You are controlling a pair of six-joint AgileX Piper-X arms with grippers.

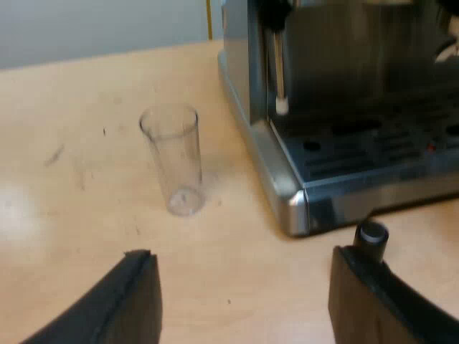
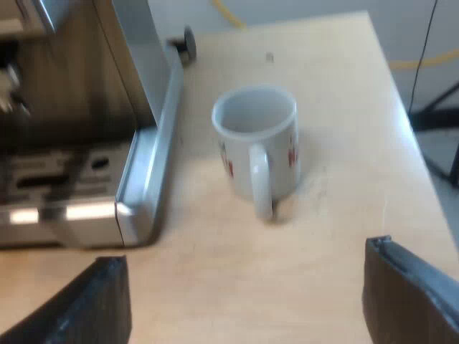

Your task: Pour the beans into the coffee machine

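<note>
Left gripper (image 1: 244, 258): released, its 2 fingers spread wide with only bare table (image 1: 72, 215) between them, grasping nothing.

Glass (image 1: 172, 158): upright on the table beyond the left gripper, clear-walled and seemingly empty. It stands near the machine (image 1: 344, 107) but apart from it, level with the side edge of the base. Open wood surrounds it on all other sides, out to the table's far edge by the wall.

Machine front: the steam wand (image 1: 278, 72) hangs above the corner of the drip tray (image 1: 373, 143). The tray's metal corner juts toward the left gripper.

Right gripper (image 2: 244, 258): released, its 2 fingers wide apart and holding nothing.

Mug (image 2: 254, 136): upright, interior bare, handle turned toward the right gripper. It sits just beside the machine's base, not touching. A strip of free table lies between the mug and the table's side edge.
</note>
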